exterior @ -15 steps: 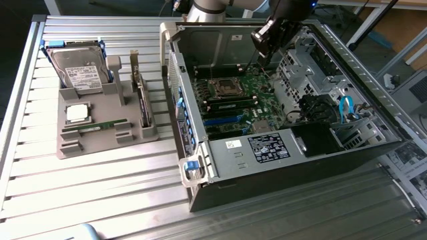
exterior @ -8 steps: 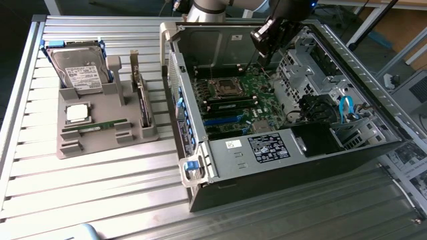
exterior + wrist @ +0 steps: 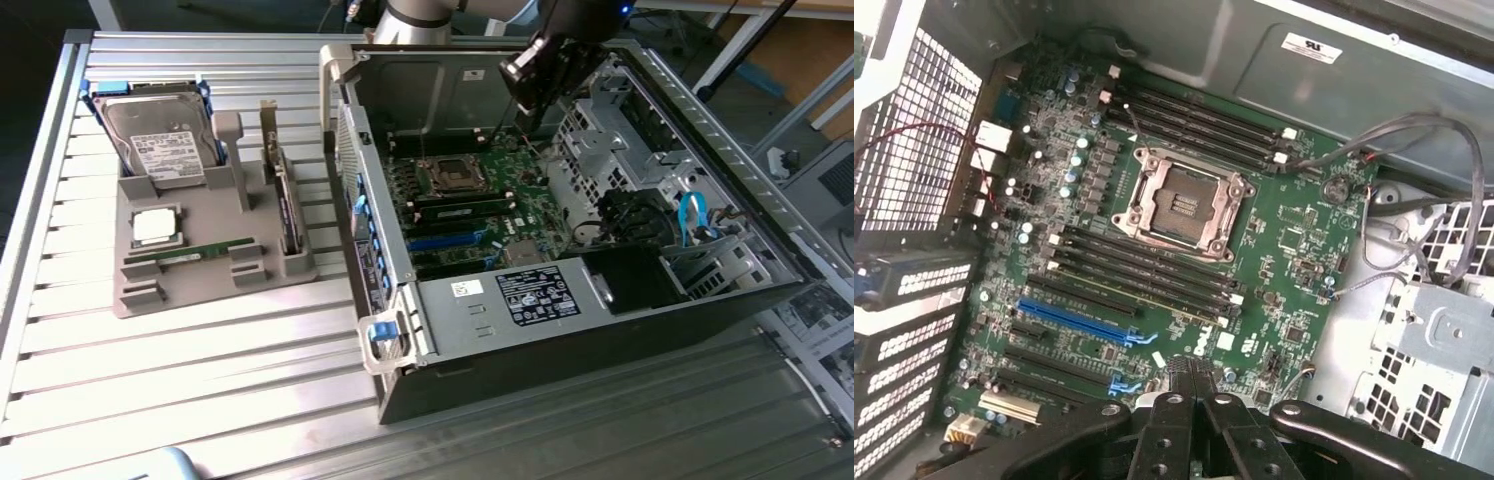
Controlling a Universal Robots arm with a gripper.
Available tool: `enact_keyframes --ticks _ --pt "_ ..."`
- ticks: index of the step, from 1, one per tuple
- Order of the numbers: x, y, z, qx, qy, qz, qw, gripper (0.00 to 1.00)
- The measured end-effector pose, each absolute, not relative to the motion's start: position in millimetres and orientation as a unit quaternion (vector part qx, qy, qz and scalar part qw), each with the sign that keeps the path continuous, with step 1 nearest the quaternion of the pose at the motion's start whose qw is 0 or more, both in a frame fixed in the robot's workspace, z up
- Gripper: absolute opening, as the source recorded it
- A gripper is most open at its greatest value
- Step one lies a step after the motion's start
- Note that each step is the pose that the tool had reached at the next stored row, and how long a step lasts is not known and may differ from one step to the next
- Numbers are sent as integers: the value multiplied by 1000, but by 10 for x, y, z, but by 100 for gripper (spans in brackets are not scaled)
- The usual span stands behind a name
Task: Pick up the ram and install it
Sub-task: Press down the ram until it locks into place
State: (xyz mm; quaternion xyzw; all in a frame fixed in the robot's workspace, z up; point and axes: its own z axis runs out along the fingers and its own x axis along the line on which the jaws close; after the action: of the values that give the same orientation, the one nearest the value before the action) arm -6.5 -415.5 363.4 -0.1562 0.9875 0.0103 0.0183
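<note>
A long, thin green ram (image 3: 200, 252) lies flat in the grey holder (image 3: 187, 290) at the exterior view's left. Another thin green stick (image 3: 461, 211) stands in one of the black memory slots beside the empty CPU socket (image 3: 1176, 203); it is also seen edge-on (image 3: 1154, 292) in the wrist view. My gripper (image 3: 531, 112) hangs inside the open computer case (image 3: 534, 350), above the motherboard (image 3: 1294, 250) and apart from it. Its black fingers (image 3: 1194, 372) are shut with nothing between them.
The holder also carries a silver hard drive (image 3: 160, 140), a square CPU chip (image 3: 156, 226) and an upright card (image 3: 283, 205). Case walls, a metal drive cage (image 3: 627, 150) and loose cables (image 3: 690, 215) crowd the exterior view's right. Ribbed metal table (image 3: 200, 400) surrounds everything.
</note>
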Motion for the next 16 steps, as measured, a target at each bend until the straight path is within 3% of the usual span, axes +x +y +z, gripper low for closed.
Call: enact_keyframes --ticks 16 --pt "-66 -4155 3633 -115 993 10 19 11"
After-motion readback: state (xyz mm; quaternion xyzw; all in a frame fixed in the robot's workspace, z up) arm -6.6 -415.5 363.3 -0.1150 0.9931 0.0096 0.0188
